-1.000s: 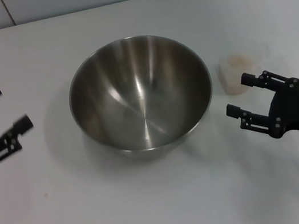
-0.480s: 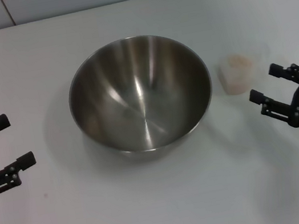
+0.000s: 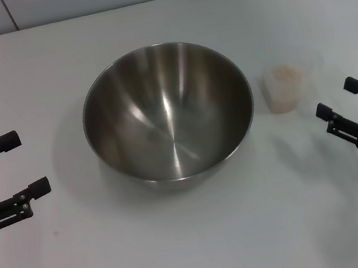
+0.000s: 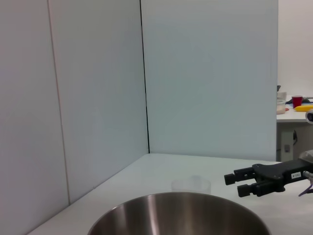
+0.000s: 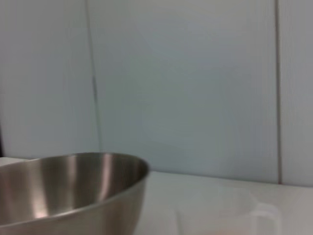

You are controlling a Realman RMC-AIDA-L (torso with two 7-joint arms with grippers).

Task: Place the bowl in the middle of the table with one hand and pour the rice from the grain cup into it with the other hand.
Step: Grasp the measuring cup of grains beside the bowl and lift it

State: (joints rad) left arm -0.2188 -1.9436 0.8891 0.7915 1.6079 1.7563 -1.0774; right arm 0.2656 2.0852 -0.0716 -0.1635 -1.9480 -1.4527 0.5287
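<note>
Nearest the robot, the left gripper (image 3: 13, 167) is seen low at the left edge of the table (image 3: 184, 244) in the head view, its two fingers spread wide and nothing held between them; it is kept well apart from the bowl. At about the same depth on the opposite side, the right gripper (image 3: 349, 107) is found at the right edge, likewise spread and empty; it is placed near the grain cup but not touching it, and it also appears in the left wrist view beyond the bowl's rim, fingers parted.

Farther in, the bowl (image 3: 168, 111) is set upright around the middle of the table, and no grains can be seen on its shiny inner wall; the placing step is therefore judged done. Just beside the bowl, on the robot's right, the grain cup (image 3: 285, 85) is stood upright on the table, apart from the bowl's rim; the rice (image 3: 284, 74) is seen as a pale heap inside it.

The pouring is thus judged not yet begun; the cup is left to be grasped, lifted over the bowl and tipped.
</note>
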